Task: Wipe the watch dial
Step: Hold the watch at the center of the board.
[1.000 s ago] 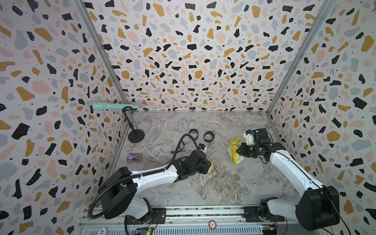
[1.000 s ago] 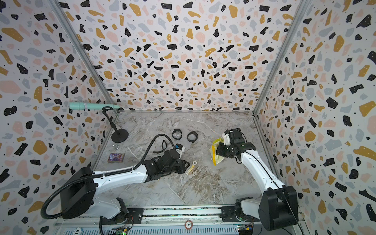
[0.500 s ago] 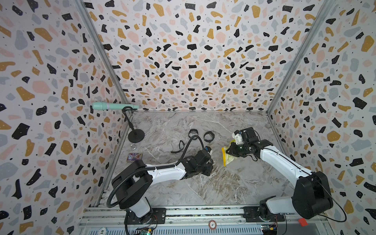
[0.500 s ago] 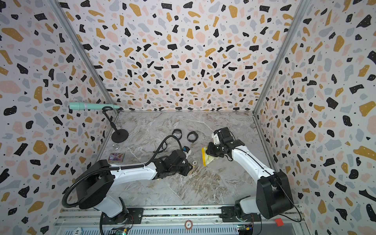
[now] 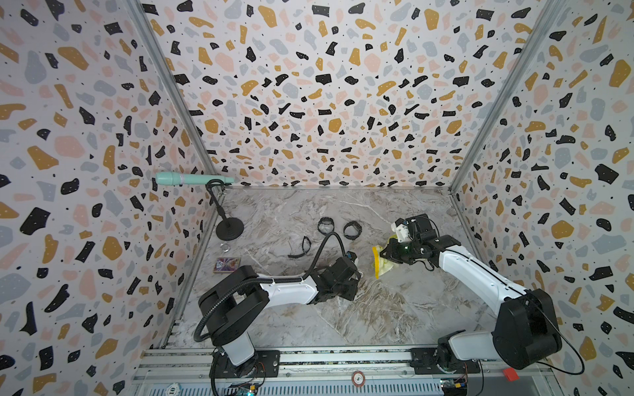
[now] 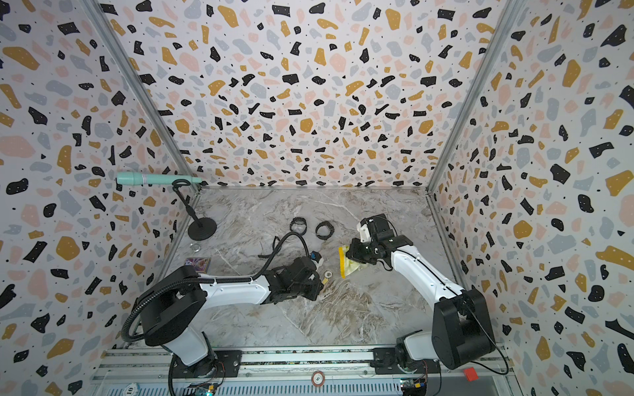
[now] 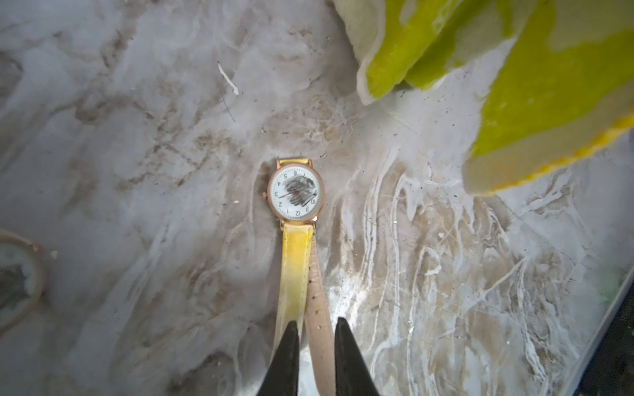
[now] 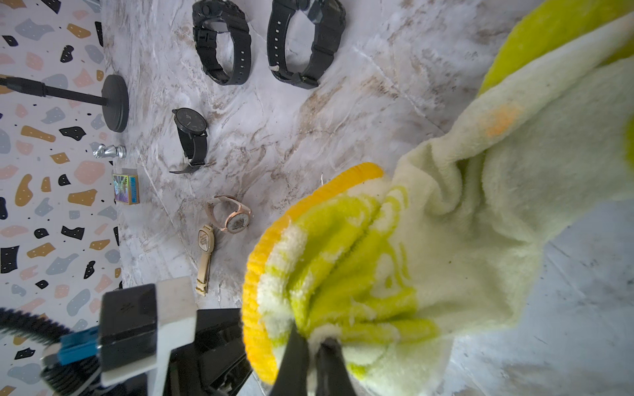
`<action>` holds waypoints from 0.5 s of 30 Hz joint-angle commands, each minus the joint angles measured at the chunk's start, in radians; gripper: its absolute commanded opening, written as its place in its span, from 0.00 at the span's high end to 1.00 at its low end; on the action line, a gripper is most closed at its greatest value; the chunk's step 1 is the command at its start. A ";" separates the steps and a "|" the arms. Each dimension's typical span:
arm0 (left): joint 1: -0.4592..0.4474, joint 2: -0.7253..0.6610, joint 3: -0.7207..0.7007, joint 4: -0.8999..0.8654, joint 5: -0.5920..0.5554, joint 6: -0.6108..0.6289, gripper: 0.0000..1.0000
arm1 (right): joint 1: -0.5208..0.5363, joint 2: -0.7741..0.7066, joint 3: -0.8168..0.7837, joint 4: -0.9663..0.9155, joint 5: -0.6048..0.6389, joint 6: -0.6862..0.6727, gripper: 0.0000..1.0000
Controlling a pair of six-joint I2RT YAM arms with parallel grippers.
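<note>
Left claw [image 7: 315,325] sits low over the marble table [image 7: 137,120], its two black fingers [image 7: 288,346] standing either side of the yellow strap [image 7: 295,274] of a watch [image 7: 295,219]. Only a narrow gap separates them, and the strap's pale underside fills it. Whether they actually pinch it, I cannot tell. The watch lies flat, stretched straight out ahead of this claw, so the dial [image 7: 295,195] is a little way beyond the fingertips, face up. It is white in a rose-gold rim, with a dark grey scribble [image 7: 297,192] across its middle. In a top view the dial [image 6: 328,274] peeks out just past the claw's front.

Right claw [image 8: 313,337] is clamped on a bunched corner of a yellow-green cloth [image 8: 446,240], with terry squeezed between its fingers. The cloth spreads out ahead of this claw. Seen from the left claw, it is further ahead than the dial and off to one side, apart from the watch. Whether its lower edge touches the table I cannot tell.

Beyond the right claw, well past the cloth, lie a second watch [image 8: 233,216] with a rose-gold rim, black watches [image 8: 190,137], a small box [image 8: 126,188] and a silver chess knight [image 8: 109,151].
</note>
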 commanded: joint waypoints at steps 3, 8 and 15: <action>-0.018 0.023 -0.022 0.033 -0.022 -0.011 0.82 | -0.001 -0.044 -0.021 0.013 -0.019 -0.007 1.00; -0.026 0.048 -0.029 0.025 -0.020 -0.011 0.82 | 0.001 -0.040 -0.035 0.027 -0.030 0.000 1.00; -0.028 0.086 -0.022 -0.002 -0.024 -0.001 0.82 | 0.002 -0.023 -0.032 0.043 -0.042 -0.004 1.00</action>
